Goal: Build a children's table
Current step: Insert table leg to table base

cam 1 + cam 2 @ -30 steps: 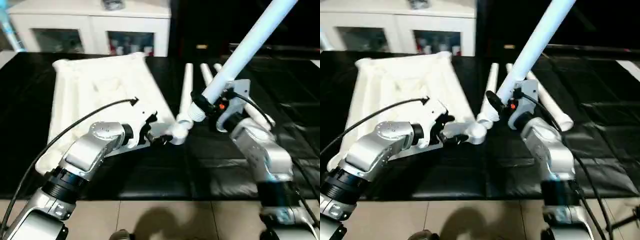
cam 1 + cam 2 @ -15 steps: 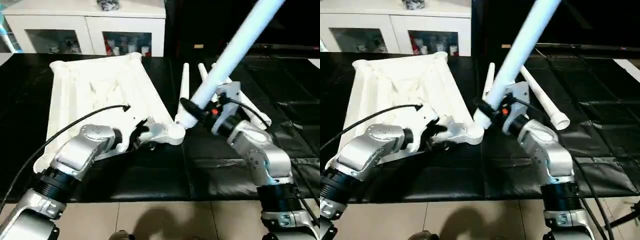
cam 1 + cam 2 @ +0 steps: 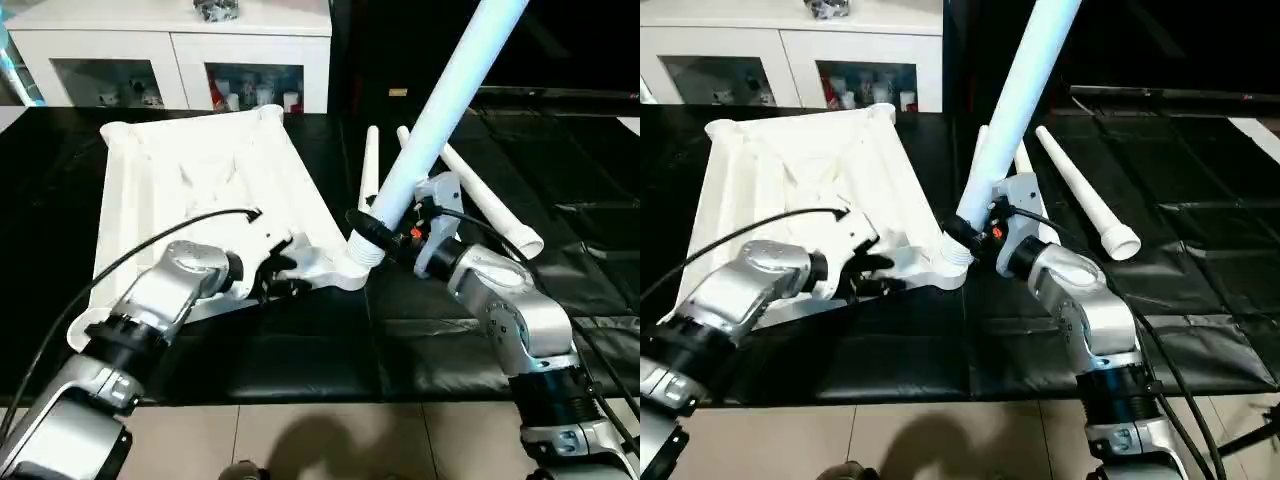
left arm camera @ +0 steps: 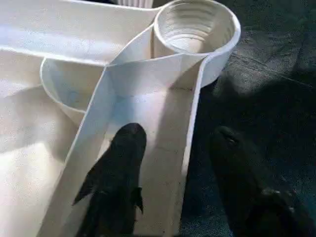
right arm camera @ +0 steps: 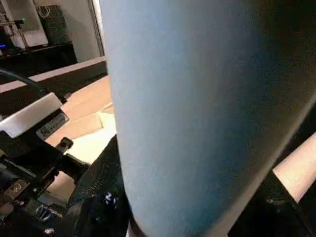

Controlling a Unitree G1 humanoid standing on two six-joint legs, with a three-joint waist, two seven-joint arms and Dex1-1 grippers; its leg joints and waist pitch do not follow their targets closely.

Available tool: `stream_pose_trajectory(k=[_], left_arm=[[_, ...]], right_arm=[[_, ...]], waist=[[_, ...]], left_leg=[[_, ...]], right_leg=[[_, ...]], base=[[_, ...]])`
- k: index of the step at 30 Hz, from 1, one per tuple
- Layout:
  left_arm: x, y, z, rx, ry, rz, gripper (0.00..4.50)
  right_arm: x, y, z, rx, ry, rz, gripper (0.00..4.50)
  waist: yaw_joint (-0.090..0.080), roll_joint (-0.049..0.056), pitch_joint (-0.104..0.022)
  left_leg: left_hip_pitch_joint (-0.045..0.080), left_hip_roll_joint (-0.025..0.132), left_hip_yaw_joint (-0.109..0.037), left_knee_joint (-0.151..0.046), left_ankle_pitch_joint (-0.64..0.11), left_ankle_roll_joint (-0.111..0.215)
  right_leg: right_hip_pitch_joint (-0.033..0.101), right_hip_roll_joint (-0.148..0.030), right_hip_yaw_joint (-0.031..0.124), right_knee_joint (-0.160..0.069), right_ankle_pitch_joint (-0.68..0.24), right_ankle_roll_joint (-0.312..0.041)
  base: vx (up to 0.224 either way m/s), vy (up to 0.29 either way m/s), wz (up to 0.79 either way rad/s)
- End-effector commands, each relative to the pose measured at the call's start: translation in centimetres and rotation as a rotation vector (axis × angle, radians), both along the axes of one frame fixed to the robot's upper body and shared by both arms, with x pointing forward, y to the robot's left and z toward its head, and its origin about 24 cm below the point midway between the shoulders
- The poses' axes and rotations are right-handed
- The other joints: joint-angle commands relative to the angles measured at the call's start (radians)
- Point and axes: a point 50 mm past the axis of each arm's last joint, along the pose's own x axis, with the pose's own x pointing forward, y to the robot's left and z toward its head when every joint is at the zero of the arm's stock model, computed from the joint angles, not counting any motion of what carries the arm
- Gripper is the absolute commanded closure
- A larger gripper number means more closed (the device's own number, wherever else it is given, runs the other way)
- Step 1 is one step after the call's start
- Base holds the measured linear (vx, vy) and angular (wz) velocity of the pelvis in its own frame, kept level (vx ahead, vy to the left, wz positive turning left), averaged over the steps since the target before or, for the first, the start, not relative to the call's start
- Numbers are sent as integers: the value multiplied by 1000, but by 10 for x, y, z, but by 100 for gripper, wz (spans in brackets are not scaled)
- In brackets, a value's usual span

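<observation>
The white table top (image 3: 200,180) lies underside up on the black mat, its ribs showing. My left gripper (image 3: 275,282) is shut on its near rim, one finger (image 4: 121,168) inside the rim wall and one outside, just beside the round corner socket (image 4: 195,24). In my right gripper (image 3: 402,224), which is shut, a long white leg (image 3: 1015,100) leans up and to the right. Its ribbed lower end (image 3: 362,246) sits at the mouth of that socket (image 3: 345,270). The right wrist view has the leg (image 5: 197,98) close up between the dark fingers (image 5: 98,187).
Three more white legs (image 3: 1080,190) lie side by side on the mat behind the right arm. A white cabinet with glass doors (image 3: 180,60) stands past the mat's far edge. Beige floor tiles (image 3: 330,440) run along the mat's near edge.
The right gripper has swung the leg left and more upright, bringing its lower end onto the corner socket. The left gripper has kept its hold on the rim.
</observation>
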Motion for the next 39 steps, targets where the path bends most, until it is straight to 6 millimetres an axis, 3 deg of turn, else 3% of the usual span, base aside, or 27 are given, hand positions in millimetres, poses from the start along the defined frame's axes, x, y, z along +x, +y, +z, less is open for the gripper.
stream_pose_trajectory(k=[1, 2, 9, 18, 20, 23, 25, 30, 35, 37, 39], left_arm=[[2, -2, 3, 6, -4, -25, 243], [1, -3, 3, -5, 7, -35, 254], [3, -3, 1, 1, 25, -65, 323], [5, 2, -1, 15, 35, -61, 373], [5, 3, -1, 23, 38, -69, 404], [5, 3, -3, 32, 40, -76, 407], [5, 3, -3, 33, 41, -79, 443], [1, 3, 0, 12, 31, -142, 450], [-11, 8, 0, 8, 64, -236, 450], [-14, 10, -2, 13, 71, -246, 450], [-16, 11, -3, 15, 72, -244, 450]], right_arm=[[-1, -5, 4, 7, -15, -8, 257], [-2, -5, 4, 6, -15, -8, 257], [-3, -4, 2, -7, -9, 17, 257], [-4, -1, 2, -18, -5, 51, 257], [-3, -1, 2, -21, -3, 58, 257], [-3, 0, 1, -24, -3, 64, 257], [-3, 0, 1, -24, -2, 66, 257], [-2, 2, 0, -37, 6, 93, 257], [1, 10, -6, -79, 25, 131, 257], [3, 13, -9, -90, 29, 140, 257], [4, 16, -11, -99, 30, 151, 257]], waist=[[3, 16, -87], [3, 19, -86], [2, 19, -87], [3, 18, -89], [3, 16, -88], [4, 17, -87], [4, 17, -88], [3, 13, -89], [2, 14, -88], [1, 10, -86], [4, 14, -84]], left_leg=[[29, 18, -5, -73, -314, -49], [29, 18, -5, -72, -315, -49], [28, 16, -4, -71, -316, -40], [27, 18, -4, -71, -303, -34], [27, 17, -3, -71, -306, -32], [28, 18, -4, -72, -312, -33], [28, 20, -5, -73, -307, -35], [24, 19, -4, -73, -288, -28], [26, 22, -3, -73, -284, -26], [29, 23, -1, -74, -294, -28], [32, 25, -1, -74, -312, -32]], right_leg=[[45, -61, 35, -88, -230, -205], [44, -61, 35, -87, -231, -207], [45, -61, 34, -92, -260, -203], [45, -63, 34, -89, -240, -212], [46, -63, 34, -91, -251, -209], [44, -64, 34, -92, -266, -205], [45, -65, 34, -90, -254, -208], [48, -66, 34, -87, -225, -218], [44, -66, 35, -87, -231, -223], [40, -66, 35, -88, -248, -225], [36, -67, 36, -89, -266, -223]], base=[[0, 0, 0], [0, 0, 0], [0, 0, 0], [0, 0, 0], [0, 0, 0], [0, 0, 0], [0, 0, 0], [0, 0, 0], [0, 0, 0], [0, 0, 0], [0, 0, 0]])
